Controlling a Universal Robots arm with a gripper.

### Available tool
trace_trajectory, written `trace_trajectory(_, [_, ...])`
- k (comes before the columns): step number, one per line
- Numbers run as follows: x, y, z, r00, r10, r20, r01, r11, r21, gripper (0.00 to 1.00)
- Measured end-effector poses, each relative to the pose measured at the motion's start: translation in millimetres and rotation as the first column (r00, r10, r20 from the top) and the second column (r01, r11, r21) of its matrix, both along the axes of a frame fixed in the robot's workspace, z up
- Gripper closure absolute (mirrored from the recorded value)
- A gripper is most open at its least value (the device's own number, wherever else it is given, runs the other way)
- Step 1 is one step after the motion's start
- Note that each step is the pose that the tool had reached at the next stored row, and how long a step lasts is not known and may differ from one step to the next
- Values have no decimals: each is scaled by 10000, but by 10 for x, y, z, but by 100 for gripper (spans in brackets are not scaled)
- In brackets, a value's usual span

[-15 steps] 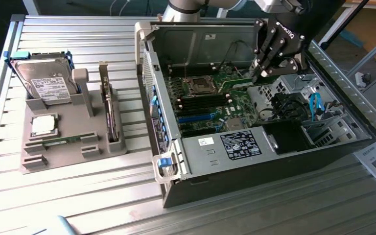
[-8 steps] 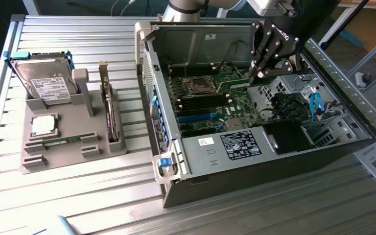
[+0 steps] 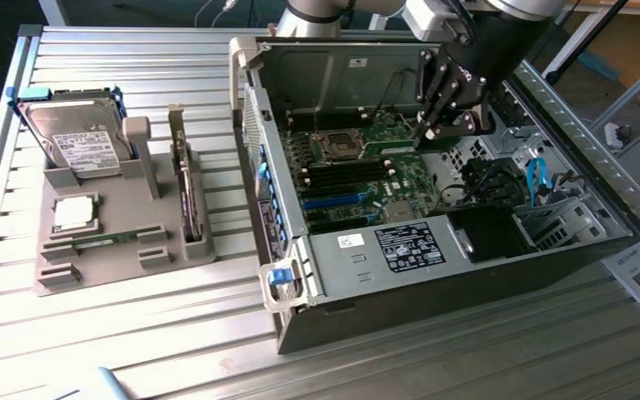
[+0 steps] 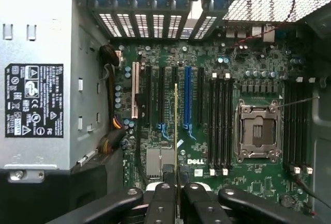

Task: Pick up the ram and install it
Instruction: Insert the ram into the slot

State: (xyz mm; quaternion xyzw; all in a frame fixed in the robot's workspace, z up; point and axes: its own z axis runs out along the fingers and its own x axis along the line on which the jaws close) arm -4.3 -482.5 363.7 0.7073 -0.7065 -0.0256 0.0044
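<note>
My gripper (image 3: 450, 129) hangs inside the open computer case (image 3: 587, 192), above the green motherboard (image 3: 392, 179). In the wrist view the gripper (image 4: 177, 199) is shut on the ram (image 4: 176, 131). The ram is seen edge-on as a thin yellow-green strip sticking out from between the black fingers (image 4: 161, 203). It hangs clear of the board, parallel to the long slots, over the gap between a black slot (image 4: 161, 100) and the blue slot (image 4: 187, 97). The black memory slots (image 4: 220, 125) beside the processor socket (image 4: 257, 131) hold nothing.
A grey holder (image 3: 109, 275) at the exterior view's left carries a hard drive (image 3: 76, 142), a square silver chip (image 3: 76, 212), a dark upright card (image 3: 190, 196) and another slim green stick (image 3: 107, 240). The power supply (image 3: 409, 246), blue cables (image 3: 537, 179) and the case walls crowd the board.
</note>
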Motion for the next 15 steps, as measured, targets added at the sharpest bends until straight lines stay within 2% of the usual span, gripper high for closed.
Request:
trace_trajectory(3, [-1,59,-79,10000,-10,1,10,10000,0,87])
trace_trajectory(8, [-52,326,-253,10000,-64,0,64,10000,0,87])
trace_trajectory(13, [-94,432,-361,9999,-105,1,105,9999,2,87])
trace_trajectory(15, [-105,450,-396,9999,-119,1,119,9999,3,87])
